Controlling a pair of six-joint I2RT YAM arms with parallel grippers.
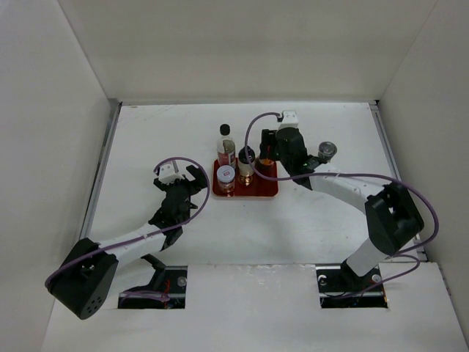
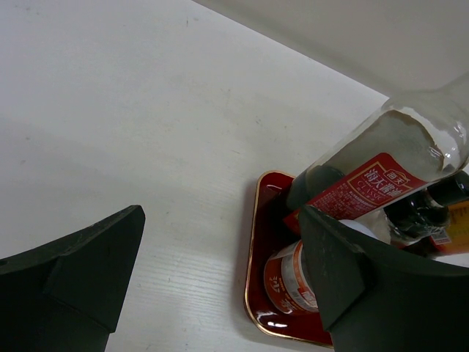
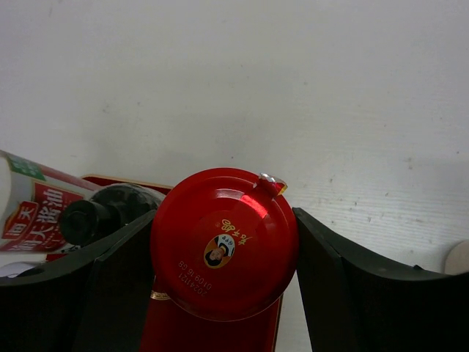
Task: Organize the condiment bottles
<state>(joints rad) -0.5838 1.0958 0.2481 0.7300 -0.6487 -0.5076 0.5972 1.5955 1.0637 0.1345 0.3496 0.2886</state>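
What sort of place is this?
Probably a robot test cell, not a kitchen: white table walled by white panels, two arms bolted on, a red tray of condiment bottles.

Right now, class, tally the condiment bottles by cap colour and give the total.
Black cap: 2, the tall bottle and the dark bottle
White cap: 1, the white jar
Red cap: 1, the red jar
Grey cap: 1, the shaker
Total: 5
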